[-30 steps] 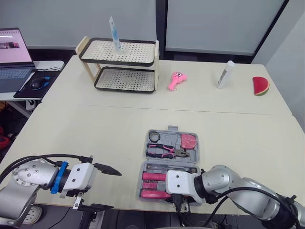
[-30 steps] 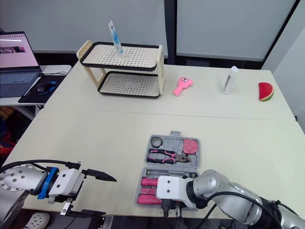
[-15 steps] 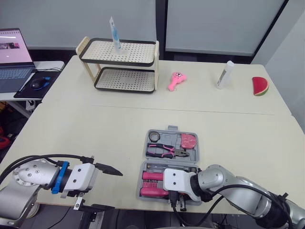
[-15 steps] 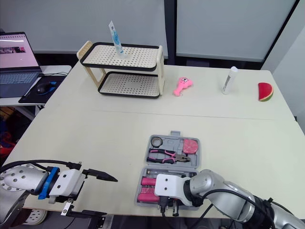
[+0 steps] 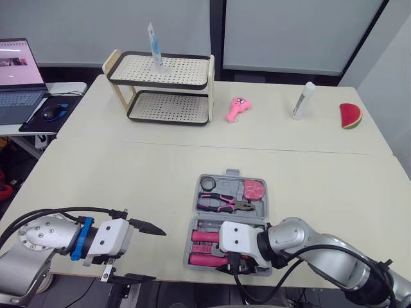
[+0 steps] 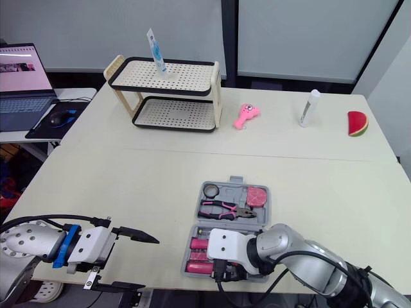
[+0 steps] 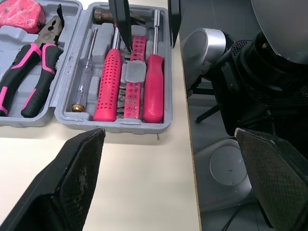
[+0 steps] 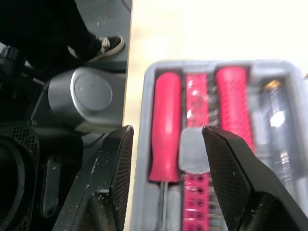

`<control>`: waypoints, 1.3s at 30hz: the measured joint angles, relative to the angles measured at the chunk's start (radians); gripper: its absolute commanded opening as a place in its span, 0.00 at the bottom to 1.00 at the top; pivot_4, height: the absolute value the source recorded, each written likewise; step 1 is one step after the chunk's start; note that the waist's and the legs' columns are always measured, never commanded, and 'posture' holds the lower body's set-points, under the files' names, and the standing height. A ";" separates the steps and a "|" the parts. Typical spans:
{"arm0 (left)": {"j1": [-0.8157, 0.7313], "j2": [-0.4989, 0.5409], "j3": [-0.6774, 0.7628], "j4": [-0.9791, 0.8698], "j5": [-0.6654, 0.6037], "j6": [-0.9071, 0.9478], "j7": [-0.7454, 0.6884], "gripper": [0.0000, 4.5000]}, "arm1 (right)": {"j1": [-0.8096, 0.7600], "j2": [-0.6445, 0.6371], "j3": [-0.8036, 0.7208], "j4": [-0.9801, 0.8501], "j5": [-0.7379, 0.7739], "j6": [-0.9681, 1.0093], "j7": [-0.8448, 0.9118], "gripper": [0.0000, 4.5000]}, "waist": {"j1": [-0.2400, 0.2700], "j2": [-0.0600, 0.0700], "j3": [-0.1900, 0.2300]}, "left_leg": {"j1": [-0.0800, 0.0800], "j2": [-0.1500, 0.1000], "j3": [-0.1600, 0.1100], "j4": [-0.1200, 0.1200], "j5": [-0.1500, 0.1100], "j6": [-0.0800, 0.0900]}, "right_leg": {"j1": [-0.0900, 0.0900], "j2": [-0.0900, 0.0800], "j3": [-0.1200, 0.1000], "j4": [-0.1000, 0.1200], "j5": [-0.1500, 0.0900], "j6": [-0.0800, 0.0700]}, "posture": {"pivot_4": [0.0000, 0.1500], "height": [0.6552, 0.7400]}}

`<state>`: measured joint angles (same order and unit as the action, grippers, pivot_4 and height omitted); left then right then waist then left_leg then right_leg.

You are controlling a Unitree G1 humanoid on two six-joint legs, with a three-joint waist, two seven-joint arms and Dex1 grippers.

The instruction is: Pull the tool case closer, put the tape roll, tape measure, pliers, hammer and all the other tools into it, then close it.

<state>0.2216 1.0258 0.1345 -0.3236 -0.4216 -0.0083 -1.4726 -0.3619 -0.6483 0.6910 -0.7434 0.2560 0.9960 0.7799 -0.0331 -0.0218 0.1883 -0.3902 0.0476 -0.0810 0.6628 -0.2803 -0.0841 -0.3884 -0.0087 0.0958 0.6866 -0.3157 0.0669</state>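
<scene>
my right gripper (image 8: 171, 163) has slid across the tool case (image 8: 147, 96), partly open over the pink screwdrivers (image 8: 166, 130) just beneath; everything looks packed, so closing comes next.

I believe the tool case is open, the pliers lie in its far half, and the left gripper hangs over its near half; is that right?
Not quite: the right gripper, not the left gripper, hangs over the near half, as the left eye view shows. The tool case is open, with the pliers in its far half.
</scene>
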 measured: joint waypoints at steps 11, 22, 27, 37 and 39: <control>-0.009 0.000 -0.015 0.000 0.001 0.000 0.004 1.00 | 0.038 -0.032 0.061 0.079 -0.055 -0.138 0.024 0.01 | -0.001 0.000 0.000 | 0.001 0.000 0.000 0.000 0.000 0.000 | 0.000 0.000 0.000 0.002 0.000 0.000 | 1.00 0.94; -0.008 0.000 -0.015 0.000 0.002 0.004 0.026 1.00 | 0.059 -0.035 0.106 0.155 -0.145 -0.207 0.027 0.01 | -0.001 0.000 0.000 | 0.003 0.000 0.000 0.000 0.000 0.000 | 0.001 0.000 0.001 0.002 0.000 0.000 | 1.00 0.94; 0.001 -0.002 -0.014 0.001 0.000 0.023 0.045 1.00 | 0.087 -0.021 0.081 0.159 -0.144 -0.231 0.034 0.01 | -0.001 0.000 0.000 | 0.004 0.000 0.000 0.000 0.000 0.000 | 0.002 0.000 0.001 0.002 0.000 0.000 | 1.00 0.94; -0.128 -0.112 -0.014 0.117 -0.001 0.157 0.228 0.91 | 0.384 -0.179 -0.428 0.035 0.019 -0.511 0.118 0.00 | 0.003 -0.003 -0.002 | 0.011 -0.001 0.000 0.001 0.000 0.000 | 0.010 0.000 0.000 0.004 0.000 0.000 | 1.00 0.94; -0.170 -0.133 -0.046 0.162 0.025 0.148 0.238 0.80 | 0.440 -0.241 -0.523 0.085 0.037 -0.526 0.146 0.00 | 0.002 -0.002 -0.002 | 0.013 -0.001 0.001 0.001 0.000 0.000 | 0.011 0.000 0.001 0.003 0.000 0.000 | 1.00 0.94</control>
<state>0.0515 0.8925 0.0882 -0.1617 -0.3964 0.1393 -1.2345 0.0784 -0.8894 0.1681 -0.6584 0.2927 0.4695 0.9254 -0.0312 -0.0242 0.1861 -0.3770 0.0469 -0.0802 0.6637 -0.2803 -0.0840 -0.3769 -0.0086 0.0970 0.6901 -0.3160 0.0664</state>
